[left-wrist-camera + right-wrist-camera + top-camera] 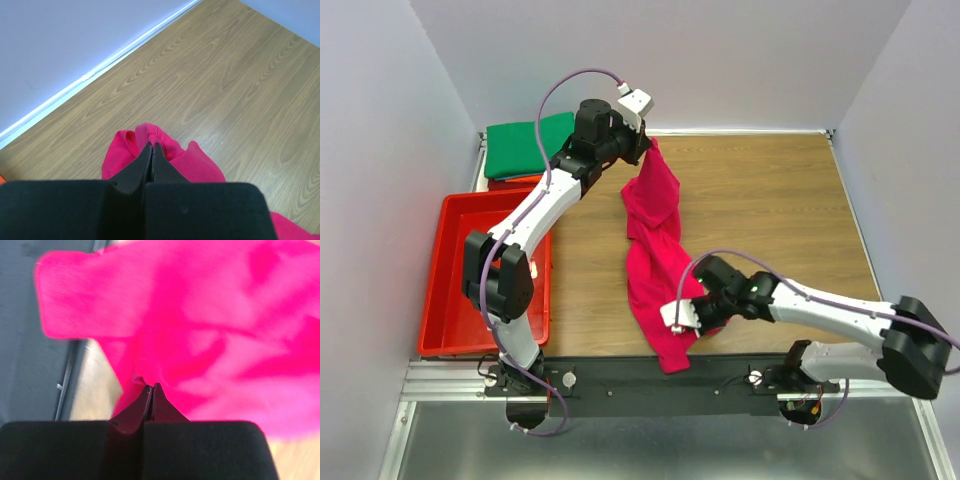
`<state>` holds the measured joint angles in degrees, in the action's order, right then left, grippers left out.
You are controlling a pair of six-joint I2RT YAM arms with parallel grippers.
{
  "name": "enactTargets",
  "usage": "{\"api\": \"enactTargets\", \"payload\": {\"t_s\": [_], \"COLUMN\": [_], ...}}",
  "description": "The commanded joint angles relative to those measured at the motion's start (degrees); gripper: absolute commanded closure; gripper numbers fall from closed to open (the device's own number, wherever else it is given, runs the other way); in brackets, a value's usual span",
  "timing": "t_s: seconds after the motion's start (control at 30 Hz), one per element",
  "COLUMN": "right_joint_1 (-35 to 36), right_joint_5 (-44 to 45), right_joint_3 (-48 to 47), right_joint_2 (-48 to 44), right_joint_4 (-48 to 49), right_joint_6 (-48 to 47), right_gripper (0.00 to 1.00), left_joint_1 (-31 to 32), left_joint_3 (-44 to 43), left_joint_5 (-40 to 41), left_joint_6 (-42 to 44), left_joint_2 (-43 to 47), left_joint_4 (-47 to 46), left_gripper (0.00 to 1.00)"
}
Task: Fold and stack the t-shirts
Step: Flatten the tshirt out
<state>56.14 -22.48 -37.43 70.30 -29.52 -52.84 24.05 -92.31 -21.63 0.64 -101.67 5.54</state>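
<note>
- Garment under inspection: one magenta t-shirt (654,245), unfolded, hanging bunched from the raised left gripper down to the table (770,210), its lower part in the right gripper.
- Left gripper (152,146) was clamped fully on a stitched edge of the fabric. The rest of the shirt hung below and behind its fingers.
- Right gripper (151,386) was likewise pinched closed on a bunched fold low on the shirt. A loose flap drooped past it toward the table's near edge. Which seam it held could not be told.
- Handling, as judged: light, limp cotton with no stiffness of its own. It sags, twists and bunches, and a thin pinch may slip out under pull.
- Recommended hold: corners of hem or shoulders, on the doubled stitched edges, so the cloth spreads flat rather than ropes.
- Folded green shirt (528,145) lay near the left gripper, on its outer side, at the far end of the red tray (450,300).
</note>
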Motion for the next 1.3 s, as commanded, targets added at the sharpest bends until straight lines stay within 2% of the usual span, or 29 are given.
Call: {"api": "enactTargets", "payload": {"t_s": [0.0,0.13,0.33,0.5,0.67,0.83,0.93,1.1,1.27], "right_joint_1": [-7.17,-18.40,-31.32,-36.97,-41.80,-45.93,-48.22,-52.36,-54.91], "right_joint_5": [-1.69,0.93,11.29,18.95,25.64,26.44,25.47,26.78,28.19], "right_joint_3": [0.87,0.00,-4.84,-15.37,-33.53,-46.12,-50.71,-57.83,-65.66], "right_joint_2": [-6.30,-15.17,-20.73,-19.86,-17.14,-14.85,-14.85,-14.84,-13.70], "right_joint_4": [-2.21,-2.21,-1.86,-2.03,-2.38,-2.65,-3.52,-6.08,-8.27], "right_joint_6": [2.82,7.48,14.07,17.15,18.30,20.93,21.90,21.64,21.73], "right_gripper": [1.00,1.00,0.99,0.99,0.99,1.00,0.99,0.99,1.00], "left_joint_1": [-0.50,-0.68,-0.85,-0.85,-0.85,-0.85,-0.85,-0.32,0.64], "left_joint_3": [-1.11,-1.38,-0.77,-0.85,-0.50,2.74,2.67,2.14,3.54], "left_joint_5": [-1.22,-1.75,-1.32,-0.26,3.25,7.55,8.70,7.39,2.47], "left_joint_6": [0.23,0.06,1.90,3.22,3.14,1.12,-0.29,-3.98,-6.97], "left_joint_2": [2.88,4.80,10.24,16.23,25.52,35.99,38.82,42.51,45.24], "left_joint_4": [0.08,0.26,-0.18,-0.62,-4.30,-13.16,-15.12,-16.96,-20.13], "left_gripper": [1.00,1.00,1.00,1.00,1.00,1.00,1.00,1.00,1.00]}}
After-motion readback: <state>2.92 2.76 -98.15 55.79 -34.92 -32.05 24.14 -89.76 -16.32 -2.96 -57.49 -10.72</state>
